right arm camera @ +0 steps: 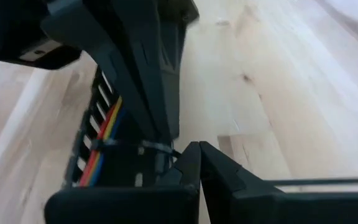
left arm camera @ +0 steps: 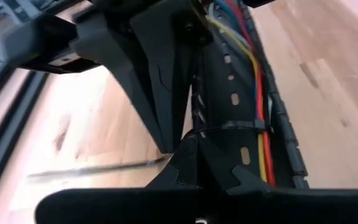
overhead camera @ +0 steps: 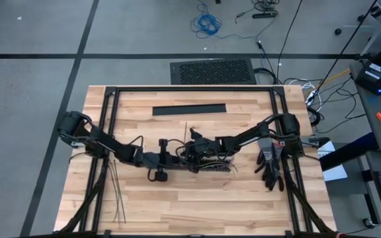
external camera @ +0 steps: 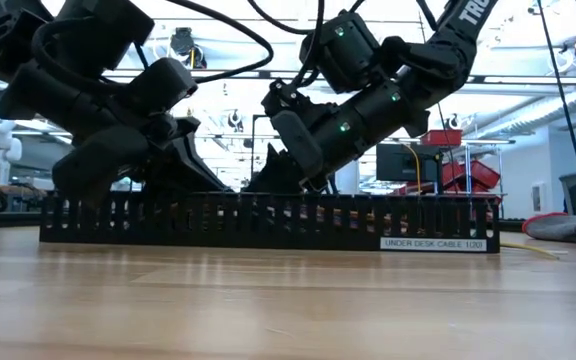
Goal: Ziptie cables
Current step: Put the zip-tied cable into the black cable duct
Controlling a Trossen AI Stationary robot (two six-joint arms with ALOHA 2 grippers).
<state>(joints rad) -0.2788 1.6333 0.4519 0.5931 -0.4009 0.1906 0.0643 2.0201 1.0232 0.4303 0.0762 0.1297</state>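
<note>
Both closed tools, left tool (overhead camera: 180, 157) and right tool (overhead camera: 194, 153), are meeting over the duct (external camera: 268, 222), blocking the cables (left arm camera: 261, 118) from overhead; wrist views are showing a ziptie (left arm camera: 229, 127) binding them.

Both dark arms reach inward from the table's two sides and angle down to meet near its middle, the left gripper (overhead camera: 177, 158) and the right gripper (overhead camera: 192, 156) tip to tip, each with its fingers pressed together, wrists tilted low toward the tabletop
</note>
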